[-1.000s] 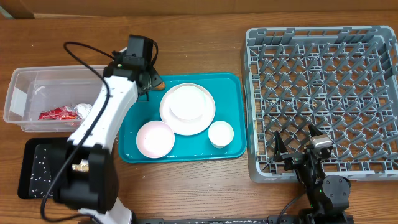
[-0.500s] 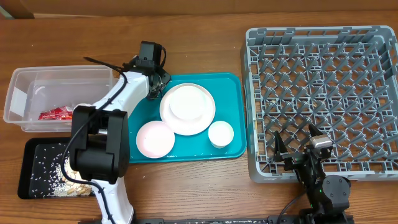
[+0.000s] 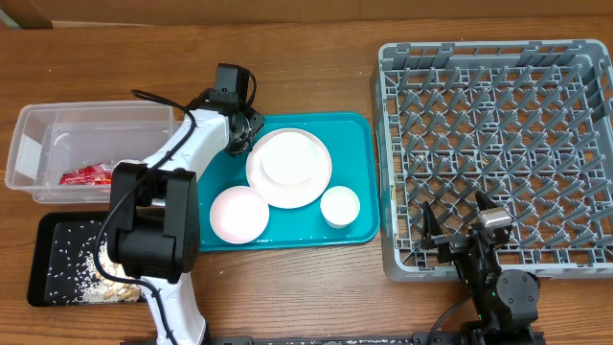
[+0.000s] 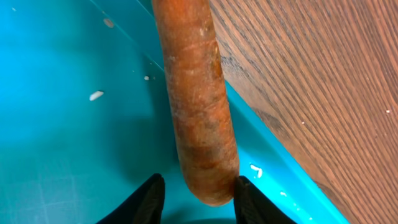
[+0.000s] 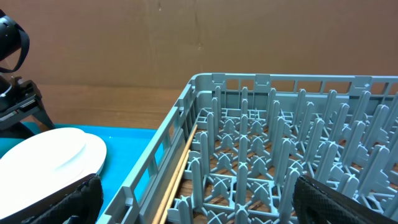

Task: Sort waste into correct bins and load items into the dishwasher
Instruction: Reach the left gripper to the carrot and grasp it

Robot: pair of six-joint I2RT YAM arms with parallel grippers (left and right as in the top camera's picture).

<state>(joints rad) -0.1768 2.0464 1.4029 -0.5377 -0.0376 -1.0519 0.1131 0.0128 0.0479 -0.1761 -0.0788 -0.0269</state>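
Observation:
The orange carrot (image 4: 196, 106) lies along the far rim of the teal serving tray (image 4: 74, 143). My left gripper (image 4: 199, 186) (image 3: 241, 131) is closed in on its near end; the right finger touches it and a clear gap shows at the left finger. On the tray sit a white plate (image 3: 289, 168), a bowl (image 3: 239, 213) and a cup (image 3: 340, 205). The grey dish rack (image 3: 498, 144) stands on the right. My right gripper (image 5: 196, 193) (image 3: 458, 218) hangs open over the rack's near left corner, holding nothing.
A clear tub (image 3: 29, 125) at the left holds a red wrapper (image 3: 88, 175). Below it a black tray (image 3: 43, 249) carries beige scraps and rice (image 3: 105, 273). Two thin wooden sticks lie inside the rack (image 5: 261, 124) along its left wall.
My left arm came down at the tray's far left corner and its jaws narrowed onto the carrot. The last half second shows only slight motion. The right arm is unchanged.

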